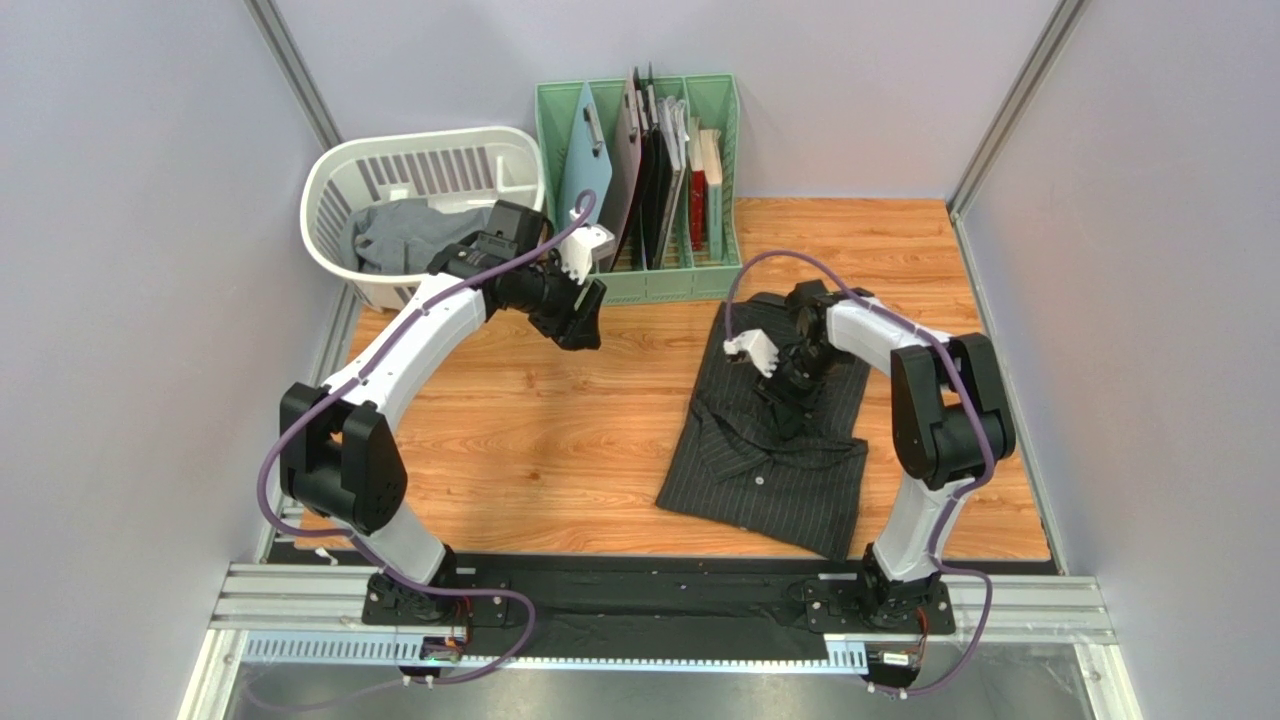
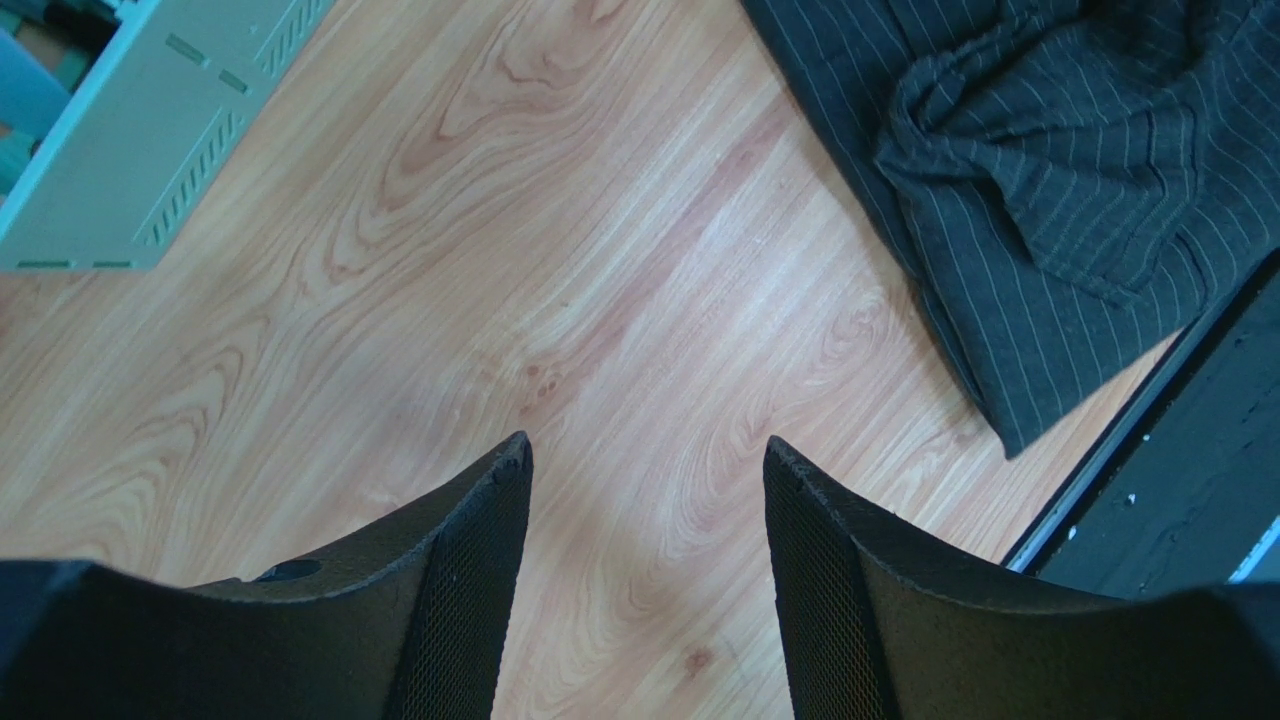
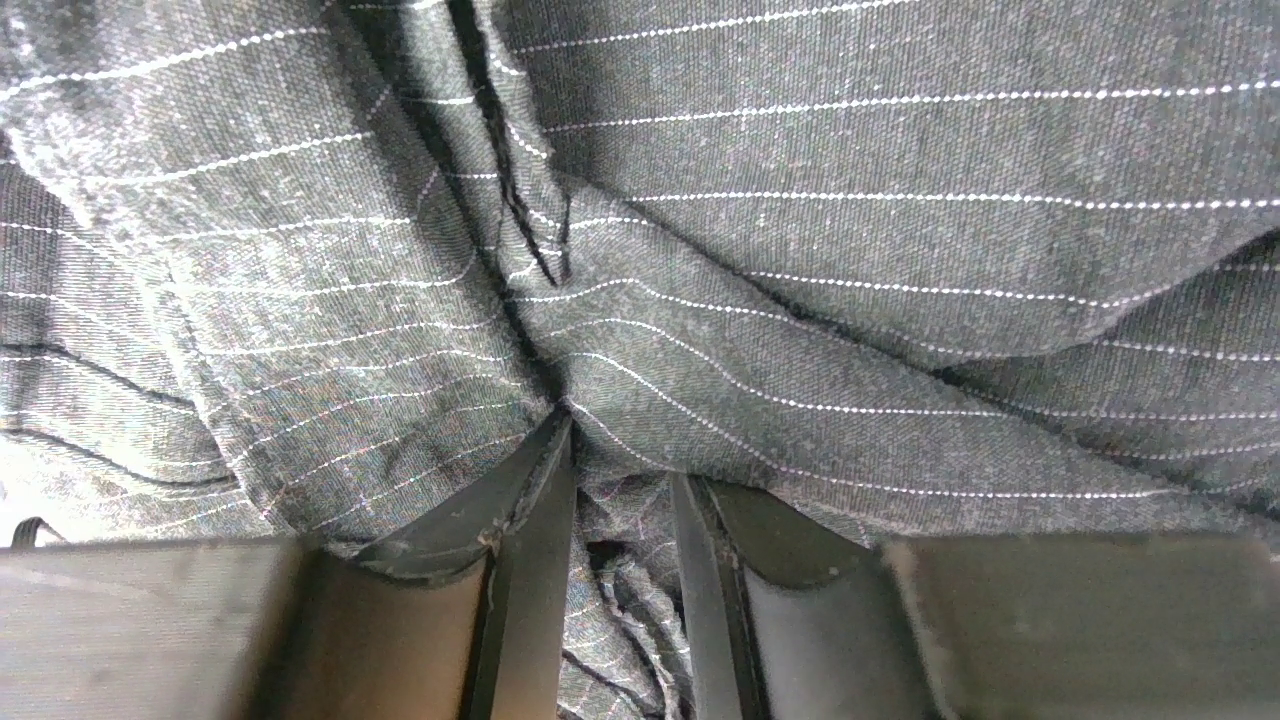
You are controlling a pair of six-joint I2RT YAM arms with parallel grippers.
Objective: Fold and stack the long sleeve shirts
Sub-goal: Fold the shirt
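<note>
The right end effector (image 3: 624,477) is almost closed. Its two dark fingers pinch a raised fold of the black cloth long sleeve shirt with thin pale pinstripes (image 1: 759,458), which lies rumpled and partly folded on the right half of the wooden counter (image 1: 556,435). The left end effector (image 2: 646,495) hangs over bare wood near the rack, well apart from that shirt, with its fingers spread wide, holding and touching nothing.

In the right wrist view cloth fills the frame, so it is hard to tell how deep the fold sits between the fingers. From above, the right arm covers the grasp point, and the sleeves cannot be made out.

At the far left, a white slatted plastic laundry basket (image 1: 451,150) holds a crumpled plain mid-grey shirt (image 1: 403,233), partly hidden by the left arm. Just beside the basket, a pale green plastic rack (image 1: 559,120) holds upright flat boards and folders (image 1: 661,165).
</note>
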